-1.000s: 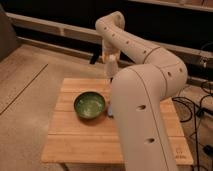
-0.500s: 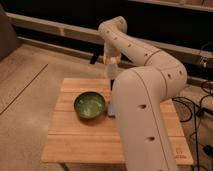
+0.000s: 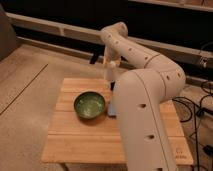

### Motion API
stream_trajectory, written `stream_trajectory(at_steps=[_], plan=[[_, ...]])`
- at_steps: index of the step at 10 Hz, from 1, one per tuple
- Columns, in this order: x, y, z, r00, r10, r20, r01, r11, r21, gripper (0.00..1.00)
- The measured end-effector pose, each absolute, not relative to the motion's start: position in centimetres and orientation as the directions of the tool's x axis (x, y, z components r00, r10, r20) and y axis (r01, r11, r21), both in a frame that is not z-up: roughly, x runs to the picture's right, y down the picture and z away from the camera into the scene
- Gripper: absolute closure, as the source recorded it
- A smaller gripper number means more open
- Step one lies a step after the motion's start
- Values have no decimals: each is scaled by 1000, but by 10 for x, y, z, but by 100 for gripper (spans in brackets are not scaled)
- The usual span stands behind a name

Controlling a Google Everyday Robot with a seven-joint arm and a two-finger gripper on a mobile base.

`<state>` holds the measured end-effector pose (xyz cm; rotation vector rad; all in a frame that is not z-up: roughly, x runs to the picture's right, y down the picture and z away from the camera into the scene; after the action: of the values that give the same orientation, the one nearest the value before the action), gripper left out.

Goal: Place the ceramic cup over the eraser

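Found the gripper over the far side of the wooden table, toward 12 o'clock on the tabletop, at the end of the white arm. Saw its fingers shut and empty. Placed the gripper at roughly 1 o'clock from the green bowl, apart from it and seemingly raised off the boards; could not tell how near its fingertips came to the wood.

Made out a small dark thing at 3 o'clock of the bowl, just beside the rim and half hidden by the arm; could not tell what it was. Spotted cables on the floor beyond the table's 3 o'clock edge.

Set against the view a second before, noted the gripper a touch lower and shifted slightly toward 3 o'clock, and the arm's upper bend lower as well. Found the bowl unmoved near the table's middle. Found the gripper still empty, fingers shut throughout.
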<state>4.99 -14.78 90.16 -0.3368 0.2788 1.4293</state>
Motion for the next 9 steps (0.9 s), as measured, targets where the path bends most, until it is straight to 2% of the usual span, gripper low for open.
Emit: stream_trajectory(at_steps=[9], plan=[[57,-116,947,65,892,-447,-996,31,-83,100]])
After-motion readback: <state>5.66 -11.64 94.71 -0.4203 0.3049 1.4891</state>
